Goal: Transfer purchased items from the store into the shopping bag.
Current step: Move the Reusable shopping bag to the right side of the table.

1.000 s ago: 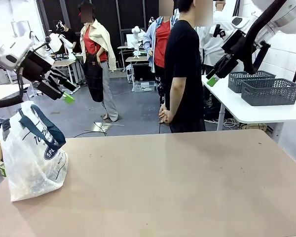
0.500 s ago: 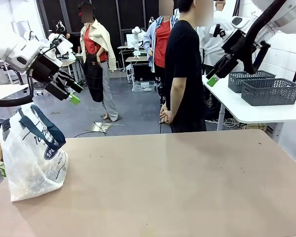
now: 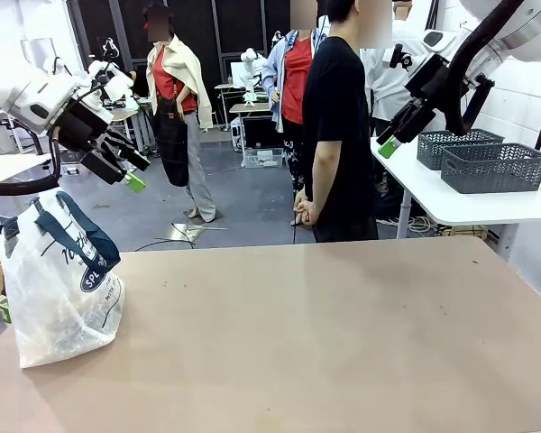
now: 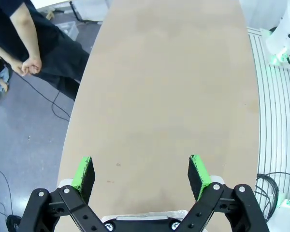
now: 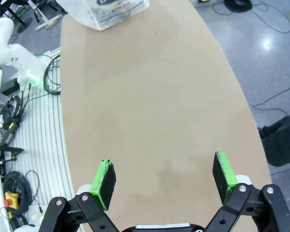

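The shopping bag (image 3: pixel 59 289), whitish plastic with navy handles and a round logo, stands upright at the left end of the tan table (image 3: pixel 325 334). Dim shapes inside it may be purchased items; I cannot make them out. My left gripper (image 3: pixel 136 171) hangs open and empty in the air above and behind the bag. Its wrist view shows the wide jaws (image 4: pixel 141 174) over bare tabletop. High at the right my right gripper (image 3: pixel 388 142) is open and empty too, and its wrist view (image 5: pixel 165 179) has the bag (image 5: pixel 111 9) far off. Two grey lattice baskets (image 3: pixel 494 167) resembling the store sit on a side table.
A person in a black shirt (image 3: pixel 335 126) stands at the table's far edge with hands clasped (image 4: pixel 31 65). The white side table (image 3: pixel 469 203) stands behind the right corner. Cables and arm bases lie beside the table's near side (image 5: pixel 19 121).
My left gripper has swung a little to the right behind the bag, then settled. The right arm, the bag and the person have stayed put.
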### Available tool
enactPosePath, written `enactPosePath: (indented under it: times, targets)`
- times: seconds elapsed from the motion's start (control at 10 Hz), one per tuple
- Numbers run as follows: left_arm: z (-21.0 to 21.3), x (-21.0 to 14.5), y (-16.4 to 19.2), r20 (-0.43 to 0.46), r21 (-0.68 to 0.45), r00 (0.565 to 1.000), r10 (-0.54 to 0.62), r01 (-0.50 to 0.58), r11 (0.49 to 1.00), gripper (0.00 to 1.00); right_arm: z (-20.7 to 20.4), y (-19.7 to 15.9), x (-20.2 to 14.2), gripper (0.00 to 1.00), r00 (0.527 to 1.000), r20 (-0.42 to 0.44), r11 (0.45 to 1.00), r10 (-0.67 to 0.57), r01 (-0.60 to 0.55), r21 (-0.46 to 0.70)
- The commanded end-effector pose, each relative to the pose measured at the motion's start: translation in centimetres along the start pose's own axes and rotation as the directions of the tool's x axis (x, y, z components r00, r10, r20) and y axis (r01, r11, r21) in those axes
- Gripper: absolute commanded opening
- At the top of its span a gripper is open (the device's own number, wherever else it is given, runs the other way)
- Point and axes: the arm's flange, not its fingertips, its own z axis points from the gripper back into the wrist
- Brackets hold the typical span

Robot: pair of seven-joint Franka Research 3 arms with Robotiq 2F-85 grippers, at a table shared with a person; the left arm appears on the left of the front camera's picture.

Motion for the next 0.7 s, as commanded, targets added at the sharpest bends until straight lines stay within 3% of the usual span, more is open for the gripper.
enactPosePath:
  times: [0.0,0.6]
  targets:
    - [0.07,-0.16,-0.34,0.021,0.001,1.000,0.000,0.000,1.000,1.00,0.19,0.01,-0.03,1.00,1.000,-0.021,1.000,0.008,-0.008,0.005]
    - [0.07,-0.16,-0.34,0.021,0.001,1.000,0.000,0.000,1.000,1.00,0.19,0.01,-0.03,1.00,1.000,-0.021,1.000,0.008,-0.008,0.005]
